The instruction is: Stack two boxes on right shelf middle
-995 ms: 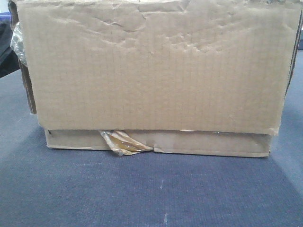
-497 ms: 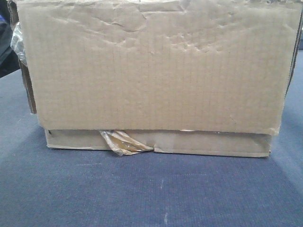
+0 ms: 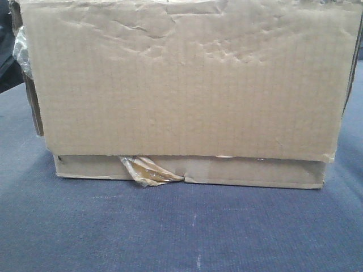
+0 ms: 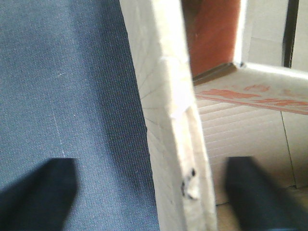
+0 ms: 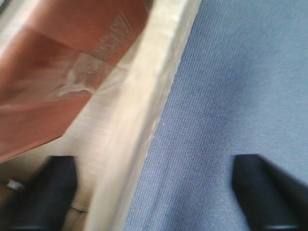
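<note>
A large open-topped cardboard box (image 3: 181, 85) fills the front view and stands on blue fabric (image 3: 181, 232). My left gripper (image 4: 149, 192) is open and straddles the box's left wall (image 4: 168, 120), with one finger (image 4: 43, 192) over the fabric and the other inside the box. My right gripper (image 5: 159, 192) is open and straddles the right wall (image 5: 139, 125) the same way. Inside lie a red-brown box (image 5: 62, 57), also in the left wrist view (image 4: 211, 33), and a pale box with red print (image 4: 250, 91). The shelf is out of view.
Torn brown tape (image 3: 148, 171) hangs from the box's lower front flap. Crumpled clear tape (image 3: 21, 54) sticks out at its upper left corner. Something dark (image 3: 7, 62) lies behind the box on the left.
</note>
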